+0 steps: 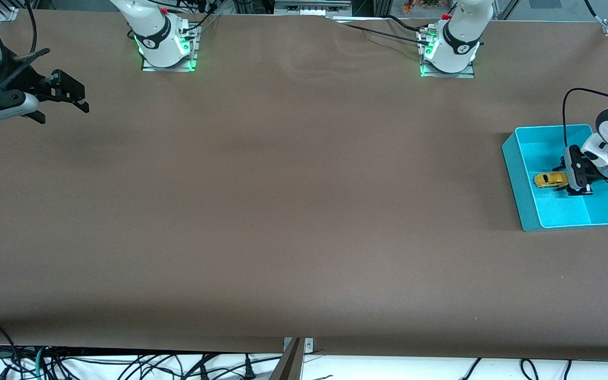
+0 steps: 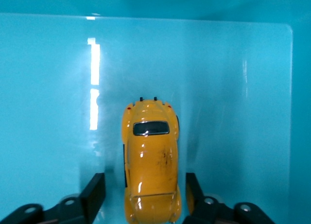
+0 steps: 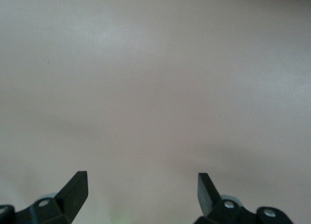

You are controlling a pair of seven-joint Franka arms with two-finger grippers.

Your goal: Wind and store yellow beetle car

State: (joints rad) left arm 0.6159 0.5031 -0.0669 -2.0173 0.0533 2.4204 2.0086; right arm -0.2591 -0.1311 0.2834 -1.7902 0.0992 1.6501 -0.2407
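One glossy yellow beetle car, dark windows.

I see my left arm at the frame's right edge, wrist bent down, left gripper low with fingers parted. My right arm waits at the upper left, right gripper wide open above the table.

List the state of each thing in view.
Car: upright in the bin, between the left gripper's open fingers, gaps on both sides.
Bin: open-topped, holds only the car.
Left gripper: open, down in the bin.
Right gripper: open, empty, waiting over the table.
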